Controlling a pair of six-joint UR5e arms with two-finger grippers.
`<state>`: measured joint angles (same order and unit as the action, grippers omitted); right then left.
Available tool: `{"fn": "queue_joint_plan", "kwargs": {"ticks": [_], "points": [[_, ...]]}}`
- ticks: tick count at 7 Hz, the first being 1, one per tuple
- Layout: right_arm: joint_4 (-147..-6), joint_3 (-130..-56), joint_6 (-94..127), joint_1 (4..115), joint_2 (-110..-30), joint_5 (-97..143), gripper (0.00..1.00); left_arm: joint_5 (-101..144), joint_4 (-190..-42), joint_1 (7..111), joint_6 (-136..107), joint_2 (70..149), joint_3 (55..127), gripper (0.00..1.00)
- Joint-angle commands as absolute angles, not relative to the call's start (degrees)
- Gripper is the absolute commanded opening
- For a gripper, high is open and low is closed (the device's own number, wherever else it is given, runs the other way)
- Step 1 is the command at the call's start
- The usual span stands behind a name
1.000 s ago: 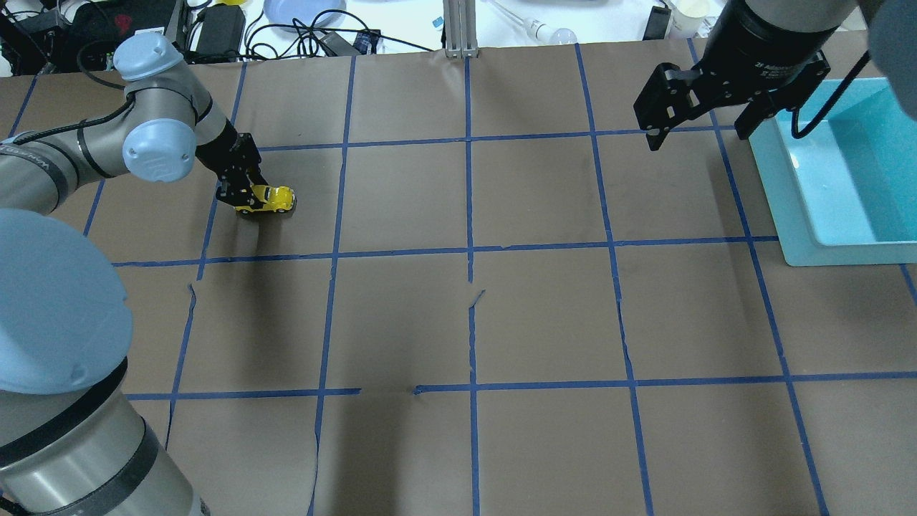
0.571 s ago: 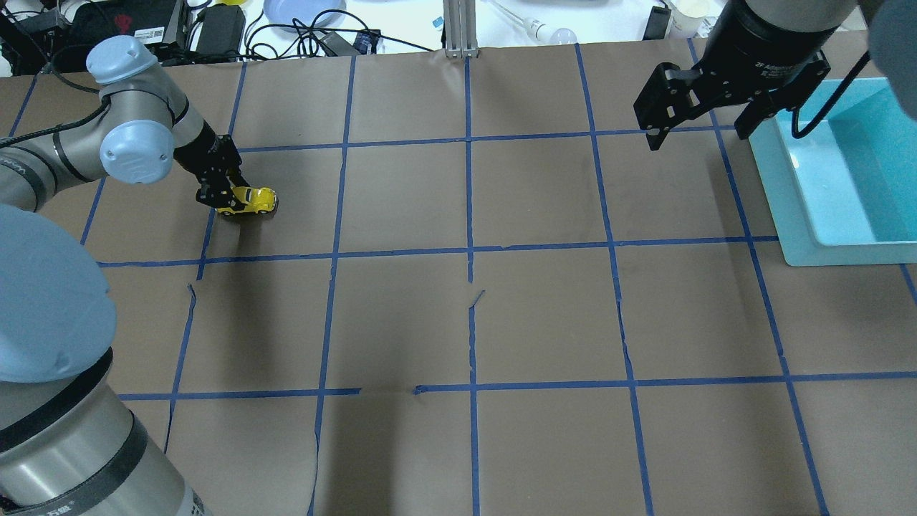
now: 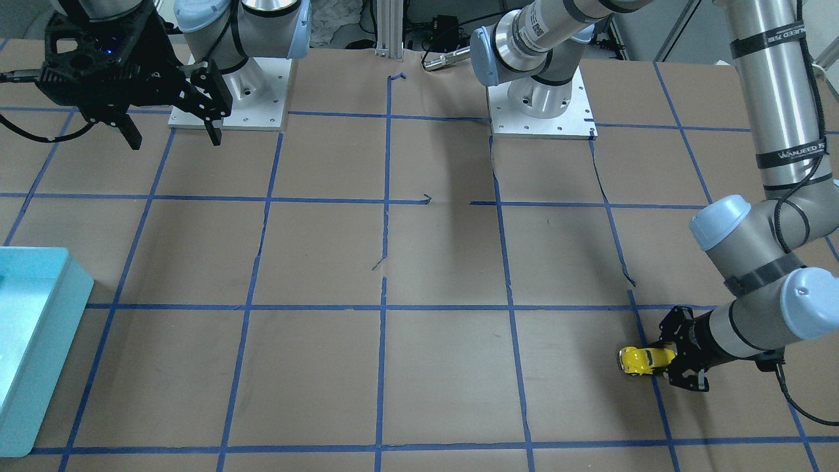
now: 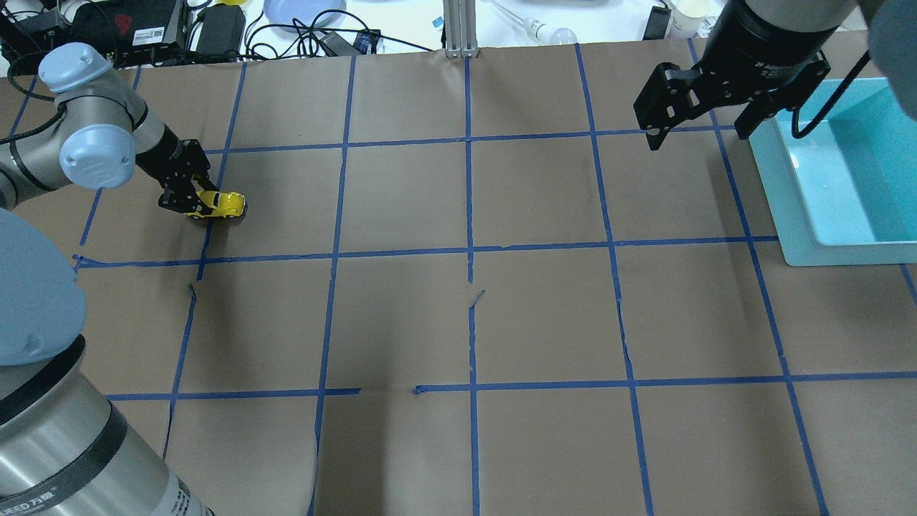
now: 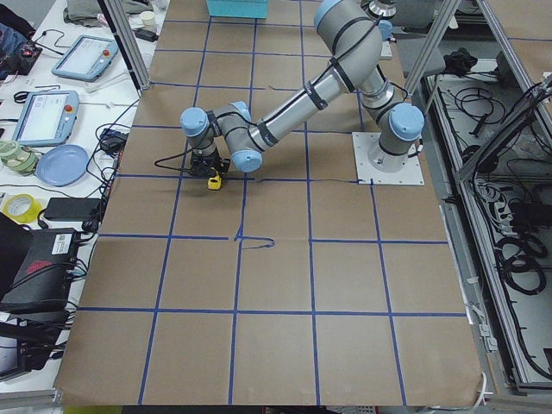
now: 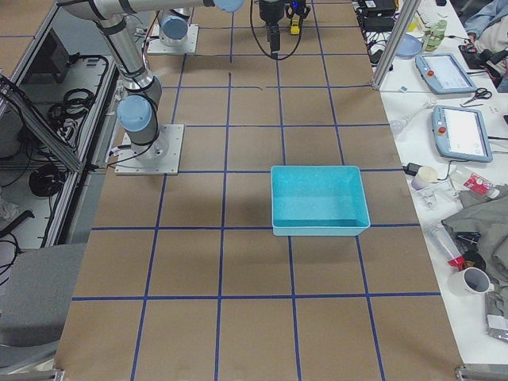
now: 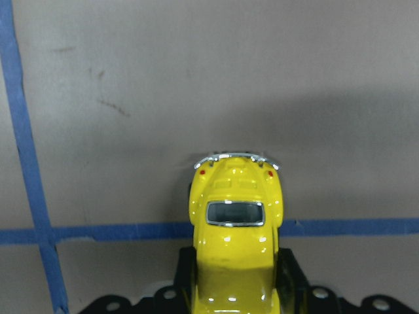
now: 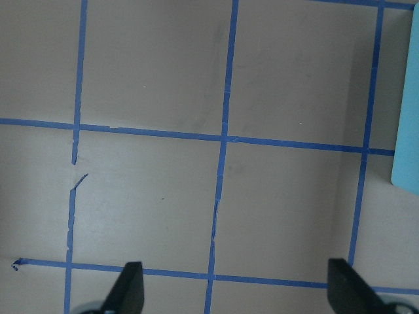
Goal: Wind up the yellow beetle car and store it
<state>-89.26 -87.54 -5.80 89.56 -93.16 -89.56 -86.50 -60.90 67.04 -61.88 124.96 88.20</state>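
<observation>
The yellow beetle car (image 4: 222, 204) sits low on the brown table at the far left, its wheels on the paper by a blue tape line. My left gripper (image 4: 192, 201) is shut on the car's front half; the car's rear sticks out past the fingers. It also shows in the front view (image 3: 639, 360), the left wrist view (image 7: 236, 222) and the exterior left view (image 5: 214, 181). My right gripper (image 4: 698, 136) hangs open and empty above the table, next to the teal bin (image 4: 831, 215).
The teal bin also shows at the left edge of the front view (image 3: 39, 314) and in the exterior right view (image 6: 317, 198). Cables, a plate and boxes lie beyond the table's far edge (image 4: 286, 29). Blue tape lines grid the paper.
My left gripper has dragged the yellow car to the left along the table, across a blue tape line. The right arm has not moved.
</observation>
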Motion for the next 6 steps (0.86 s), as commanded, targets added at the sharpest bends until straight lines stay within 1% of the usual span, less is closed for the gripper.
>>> {"fn": "queue_joint_plan", "kwargs": {"ticks": [1, 2, 3, 5, 6], "points": [[-89.3, -87.5, -5.8, 89.6, -93.2, -89.6, 1.00, -86.3, -60.6, 65.8, -59.5, 124.3, 88.4, 0.93], [-89.3, -87.5, -5.8, 89.6, -93.2, -89.6, 1.00, -86.0, -60.6, 65.9, -59.4, 123.3, 88.0, 1.00], [-89.4, -87.5, -5.8, 89.6, -93.2, -89.6, 1.00, -85.9, -60.5, 66.1, -59.1, 122.9, 88.2, 1.00], [-89.5, -87.5, -5.7, 89.6, -93.2, -89.5, 1.00, -86.0, -61.3, 68.0, -55.4, 119.5, 87.9, 1.00], [-89.5, -87.5, -5.7, 89.6, -93.2, -89.6, 1.00, -86.2, -61.3, 69.8, -45.2, 116.7, 87.8, 1.00]]}}
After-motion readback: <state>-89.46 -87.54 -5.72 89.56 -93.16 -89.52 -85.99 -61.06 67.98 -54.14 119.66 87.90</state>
